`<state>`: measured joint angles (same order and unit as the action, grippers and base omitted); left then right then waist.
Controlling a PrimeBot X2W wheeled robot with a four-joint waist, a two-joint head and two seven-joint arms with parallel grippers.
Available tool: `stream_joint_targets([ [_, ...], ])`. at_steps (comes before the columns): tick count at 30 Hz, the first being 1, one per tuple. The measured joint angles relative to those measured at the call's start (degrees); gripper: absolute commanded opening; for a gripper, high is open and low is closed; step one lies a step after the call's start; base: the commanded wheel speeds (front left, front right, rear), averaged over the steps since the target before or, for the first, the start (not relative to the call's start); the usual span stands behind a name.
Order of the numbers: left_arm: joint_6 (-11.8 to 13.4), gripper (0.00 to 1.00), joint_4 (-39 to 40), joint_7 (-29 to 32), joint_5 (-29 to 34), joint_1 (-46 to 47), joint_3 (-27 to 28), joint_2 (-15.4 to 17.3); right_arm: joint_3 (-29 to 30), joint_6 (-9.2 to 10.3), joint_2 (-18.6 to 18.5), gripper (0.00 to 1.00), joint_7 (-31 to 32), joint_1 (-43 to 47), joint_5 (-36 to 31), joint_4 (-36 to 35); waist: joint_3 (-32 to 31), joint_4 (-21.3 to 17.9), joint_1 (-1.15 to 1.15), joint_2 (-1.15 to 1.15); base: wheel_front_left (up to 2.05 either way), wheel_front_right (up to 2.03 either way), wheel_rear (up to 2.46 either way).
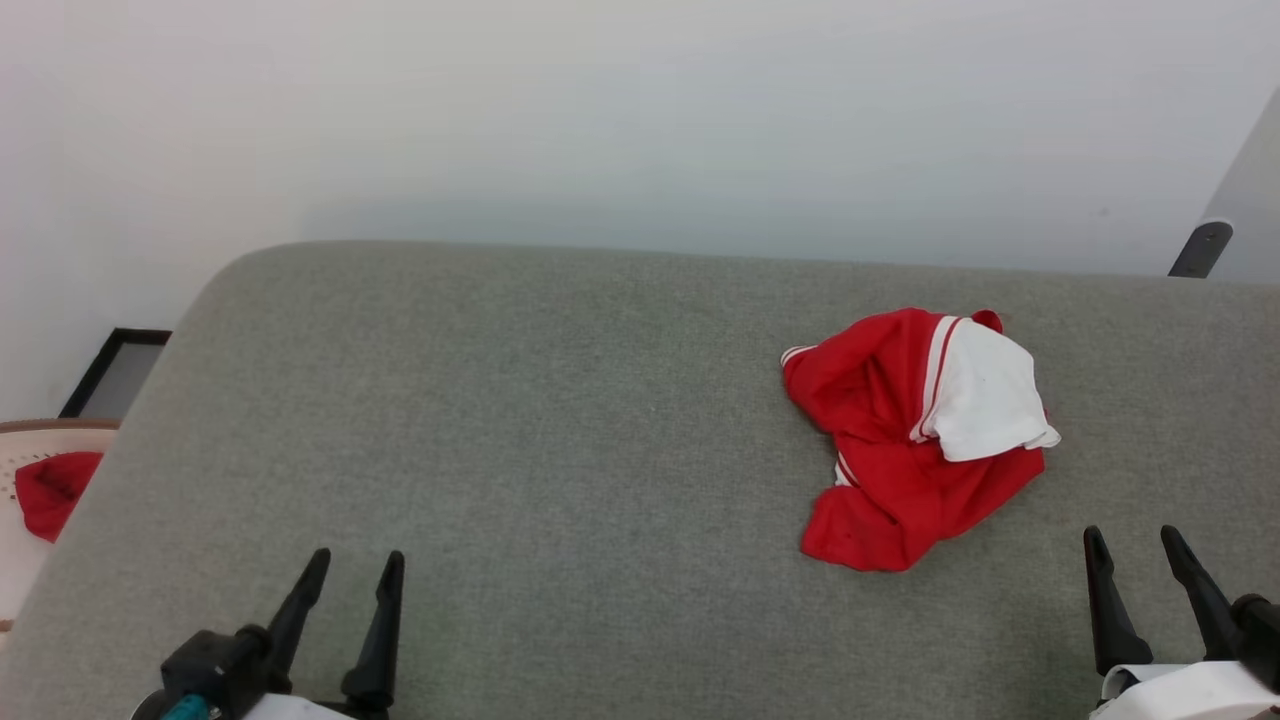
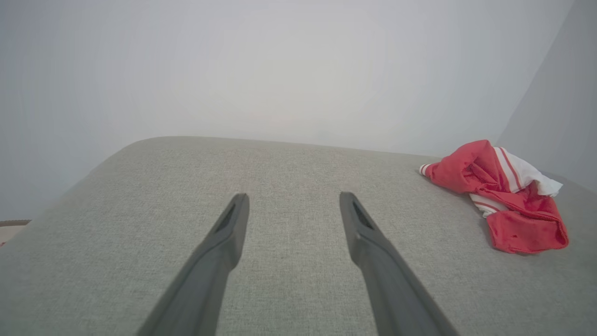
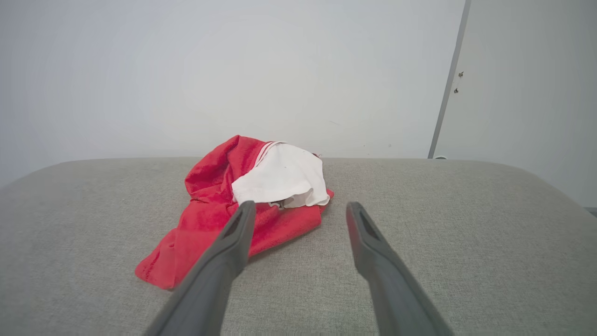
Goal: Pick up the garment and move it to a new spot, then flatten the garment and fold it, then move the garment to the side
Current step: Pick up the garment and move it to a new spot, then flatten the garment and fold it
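The garment (image 1: 905, 440) lies crumpled in a heap on the right half of the grey padded surface (image 1: 550, 430), red with a white sleeve on top and striped trim. It also sits at the far right of the left wrist view (image 2: 499, 196) and just ahead-left of my right fingers in the right wrist view (image 3: 242, 200). My left gripper (image 1: 356, 565) (image 2: 294, 200) is open at the lower left, far from the garment, nothing between its fingers. My right gripper (image 1: 1133, 540) (image 3: 301, 210) is open at the lower right, just short of the garment and not touching it.
A pale wicker basket (image 1: 30, 440) holding a small plain red cloth (image 1: 52, 490) stands off the surface's left edge, beside a dark-framed panel (image 1: 115, 372). A white wall runs behind. A grey post (image 1: 1200, 248) rises at the far right.
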<state>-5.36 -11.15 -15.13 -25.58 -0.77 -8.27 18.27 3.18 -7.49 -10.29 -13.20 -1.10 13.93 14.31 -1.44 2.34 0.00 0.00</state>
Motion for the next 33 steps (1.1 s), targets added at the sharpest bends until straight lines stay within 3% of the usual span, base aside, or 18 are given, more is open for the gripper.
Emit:
stream_joint_targets([
  [7,-1.0,1.0,-0.4,0.0,1.7,-0.4,2.0,-2.0,-0.3,0.0,-0.2,1.0,0.4,0.0,0.0,0.0,0.1,0.0,0.0,0.0,0.0,0.0,0.0],
  [11,-1.2,1.0,-0.1,0.0,2.1,-0.6,3.3,-3.0,-1.8,0.0,-1.0,1.0,3.6,-1.0,0.2,0.8,0.3,0.0,0.0,0.0,0.0,0.0,0.0],
  [15,-1.5,1.0,0.2,0.0,2.4,-1.3,3.9,-4.4,-4.9,0.0,-4.2,1.0,12.4,-5.4,2.4,1.9,1.2,-0.1,0.0,0.0,0.0,0.0,0.0],
  [25,-1.8,1.0,-0.8,0.0,3.0,2.7,3.3,-7.9,-13.7,0.0,-17.1,1.0,40.8,-24.4,15.9,5.8,7.6,0.5,0.0,0.0,0.0,0.0,0.0],
  [28,-2.0,1.0,-1.3,0.0,2.9,4.7,3.2,-8.5,-16.3,0.01,-19.1,1.0,46.1,-29.3,20.7,7.8,9.8,0.9,0.0,0.0,0.0,0.0,0.0],
  [33,-2.0,1.0,-2.1,0.0,2.4,7.8,1.6,-8.8,-20.3,-0.02,-22.0,1.0,49.3,-36.2,24.0,11.0,13.4,1.7,0.0,0.0,0.0,0.0,0.0],
])
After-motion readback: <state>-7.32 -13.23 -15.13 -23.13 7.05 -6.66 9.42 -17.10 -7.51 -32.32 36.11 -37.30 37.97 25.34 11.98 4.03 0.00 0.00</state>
